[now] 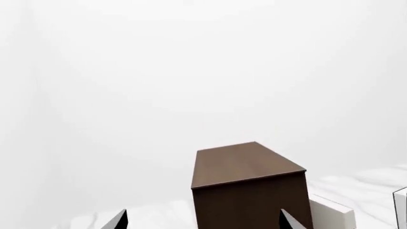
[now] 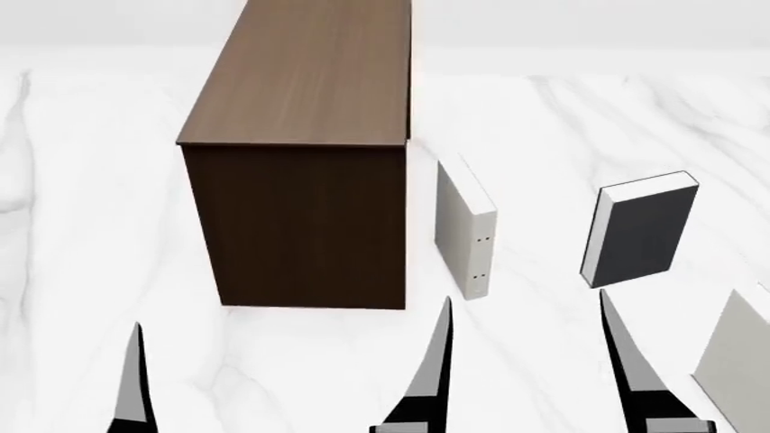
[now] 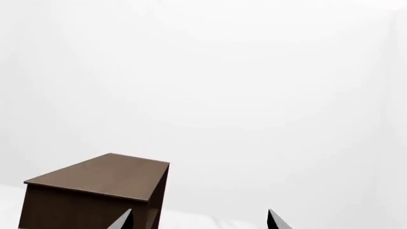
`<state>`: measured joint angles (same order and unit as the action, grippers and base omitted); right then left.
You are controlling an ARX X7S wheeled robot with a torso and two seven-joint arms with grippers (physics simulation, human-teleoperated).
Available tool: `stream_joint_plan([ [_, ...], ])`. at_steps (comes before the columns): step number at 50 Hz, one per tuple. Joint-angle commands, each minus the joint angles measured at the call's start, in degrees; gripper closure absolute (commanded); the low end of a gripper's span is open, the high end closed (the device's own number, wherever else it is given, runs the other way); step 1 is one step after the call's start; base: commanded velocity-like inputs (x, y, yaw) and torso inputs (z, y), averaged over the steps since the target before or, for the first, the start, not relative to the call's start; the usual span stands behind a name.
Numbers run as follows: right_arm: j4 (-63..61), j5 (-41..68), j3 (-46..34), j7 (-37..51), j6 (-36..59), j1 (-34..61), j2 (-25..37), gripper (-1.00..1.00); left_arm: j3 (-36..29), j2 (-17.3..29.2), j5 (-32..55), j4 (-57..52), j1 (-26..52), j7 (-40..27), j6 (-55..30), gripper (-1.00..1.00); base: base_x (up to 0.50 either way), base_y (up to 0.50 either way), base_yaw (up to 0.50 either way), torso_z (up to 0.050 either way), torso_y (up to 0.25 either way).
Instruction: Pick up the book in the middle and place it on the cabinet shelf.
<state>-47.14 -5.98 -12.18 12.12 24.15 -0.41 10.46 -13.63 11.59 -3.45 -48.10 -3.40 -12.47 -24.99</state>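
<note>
The left gripper (image 2: pixel 288 383) sits at the bottom of the head view with its two dark, pointed fingers spread wide apart and nothing between them. One fingertip (image 2: pixel 136 336) is low at the left; the other (image 2: pixel 445 311) rises just in front of the cabinet's near right corner. In the left wrist view the same tips (image 1: pixel 121 217) show only at the frame's lower edge, again apart. The right gripper (image 2: pixel 673 361) shows one finger (image 2: pixel 608 311) clearly in the head view; its partner is not visible there. The right wrist view shows two tips (image 3: pixel 273 218) separated by an empty gap, so this gripper is also spread and holds nothing.

The cabinet shelf (image 2: pixel 307 153) stands on the white marble table (image 2: pixel 96 253), directly beyond the left gripper. It is a tall dark-brown box with a lighter flat top (image 2: pixel 316 72).

An off-white book (image 2: pixel 463 225) stands upright just beside the cabinet's right side, apart from it, with small dots on its spine.

The book (image 2: pixel 644 230), charcoal-grey with white page edges, stands upright further right, beyond the right gripper's finger and clear of it.

A second off-white book (image 2: pixel 734 361) is cut off by the right edge, nearest the robot.
</note>
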Motion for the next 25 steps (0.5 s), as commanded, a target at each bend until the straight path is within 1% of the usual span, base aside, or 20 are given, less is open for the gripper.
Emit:
stream_joint_plan([
  [1,-0.21,0.05,0.99,-1.08,0.34,0.09,-0.61,-1.00,0.35,-0.61,-0.84,-0.36,0.14,1.15,-0.11,-1.00,0.50,0.00,0.00,0.000,0.000],
  [25,-1.03,1.09,0.75,0.08,1.27,0.44,-0.12,-1.00,-0.14,0.19,-0.22,-0.55,0.21,0.28,-0.06,-1.00,0.50,0.00,0.00,0.000,0.001],
])
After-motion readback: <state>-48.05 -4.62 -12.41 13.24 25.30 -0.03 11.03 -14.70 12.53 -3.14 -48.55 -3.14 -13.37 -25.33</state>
